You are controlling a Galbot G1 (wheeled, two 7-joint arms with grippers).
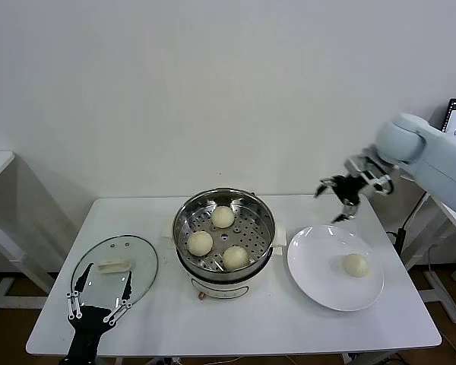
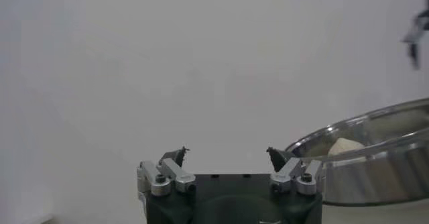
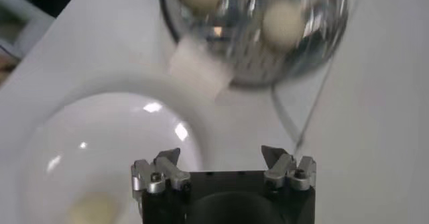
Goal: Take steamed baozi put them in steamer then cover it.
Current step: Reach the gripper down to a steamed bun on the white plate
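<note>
- Because it looks soft and light, the last small round cream-white dough bun [image 1: 356, 265], lying on the flat white round plate [image 1: 313, 277], should be pinched gently at its widest sides.
- Three buns already sit in the round shiny steel steamer [image 1: 184, 222].
- The right gripper [image 1: 337, 198] hangs above the plate's far edge, jaws spread and empty.
- The left gripper [image 1: 99, 295] waits over the round glass lid [image 1: 142, 260], jaws spread; this lid is probably slippery and fragile.

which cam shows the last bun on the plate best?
Head view: the bun sits whole and unobstructed on the white plate. Right wrist view catches only a blurred part of it at the frame edge. Left wrist view doesn't show it.
</note>
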